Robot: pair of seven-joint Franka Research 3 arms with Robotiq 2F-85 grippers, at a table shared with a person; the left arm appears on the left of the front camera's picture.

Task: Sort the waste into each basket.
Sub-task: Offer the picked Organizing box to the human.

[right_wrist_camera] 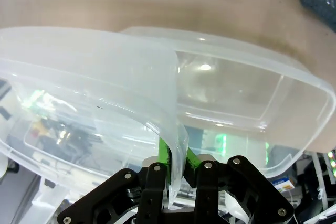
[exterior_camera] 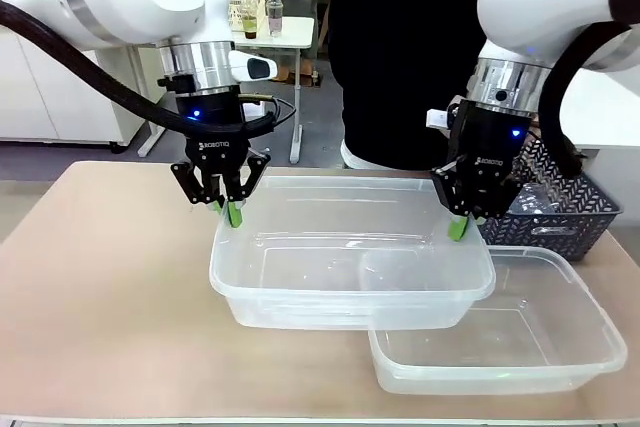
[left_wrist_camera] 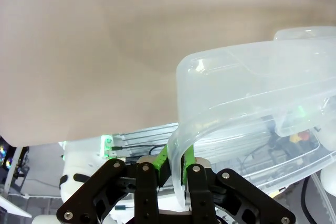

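Both grippers hold one see-through tub up over the table by its rim. My left gripper is shut on the rim at the tub's far left corner, and the left wrist view shows the green pads pinching that thin wall. At the tub's right end my right gripper is shut on the rim. A second see-through tub rests on the table, partly under the held one. Both tubs look empty. No cans show, and the only bottle in sight is on a white table in the background.
A dark blue-grey lattice basket stands at the right, behind my right gripper, with something shiny inside that I cannot make out. A person in dark clothes stands at the far side. Bare tan tabletop lies to the left.
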